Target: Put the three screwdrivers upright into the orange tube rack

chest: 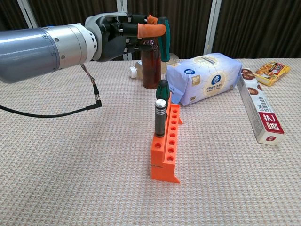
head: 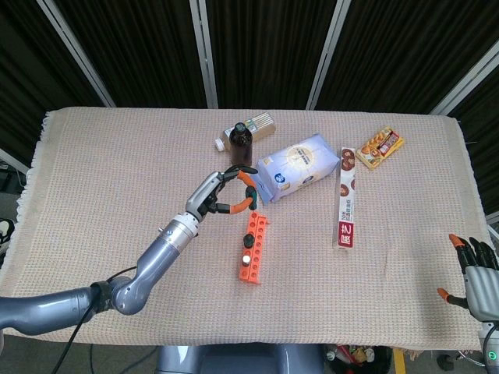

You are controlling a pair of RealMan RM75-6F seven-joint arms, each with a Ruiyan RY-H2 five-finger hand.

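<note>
The left hand (chest: 123, 35) pinches a green-handled screwdriver (chest: 163, 40) upright above the orange rack (chest: 167, 146).

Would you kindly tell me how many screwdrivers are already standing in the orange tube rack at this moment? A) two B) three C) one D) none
A: two screwdrivers, a silver-handled one and a green-and-black one, stand in the orange tube rack, while the left robot hand holds the third, green-handled screwdriver above it.
</note>
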